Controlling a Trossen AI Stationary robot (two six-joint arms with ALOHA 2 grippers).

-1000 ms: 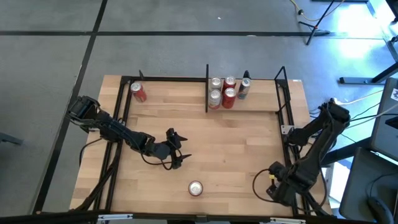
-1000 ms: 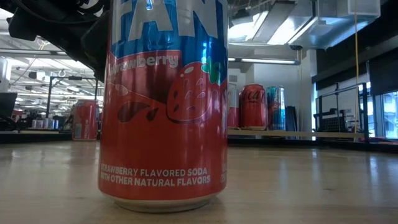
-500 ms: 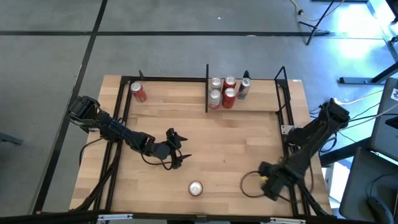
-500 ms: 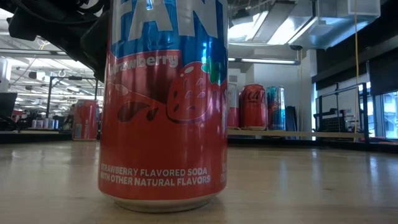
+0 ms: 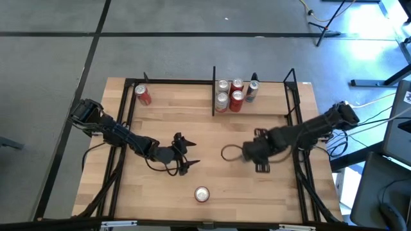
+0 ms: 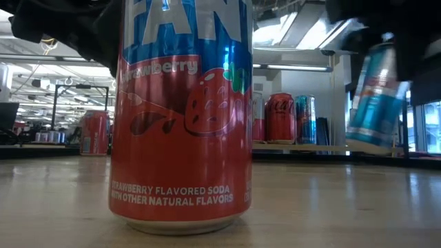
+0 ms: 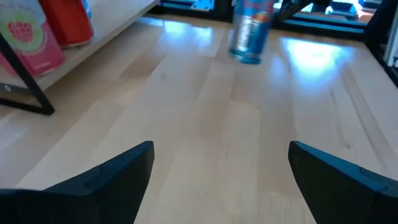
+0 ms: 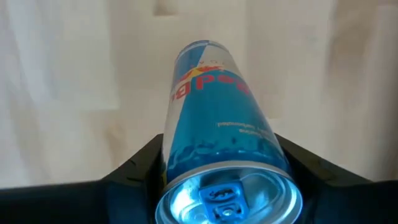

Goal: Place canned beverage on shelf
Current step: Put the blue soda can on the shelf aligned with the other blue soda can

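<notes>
Tall red-and-blue aluminium soda can, low view, just left of centre: "Strawberry", "STRAWBERRY FLAVORED SODA WITH OTHER NATURAL FLAVORS"; large white brand letters cut off at top. Lettering on other cans mostly not legible, except "Red Bull" on the one in the right gripper.

You are working in a robotics lab or test workshop rather than a home or shop. The butcher-block table stands on a grey floor marked with dark lines, with tripod legs and loose cables just beyond its edge, and a bare black metal frame bounds the work surface. Looking level across the table, you see an open industrial ceiling with strip lights and exposed ducting, plus equipment benches far behind.
</notes>
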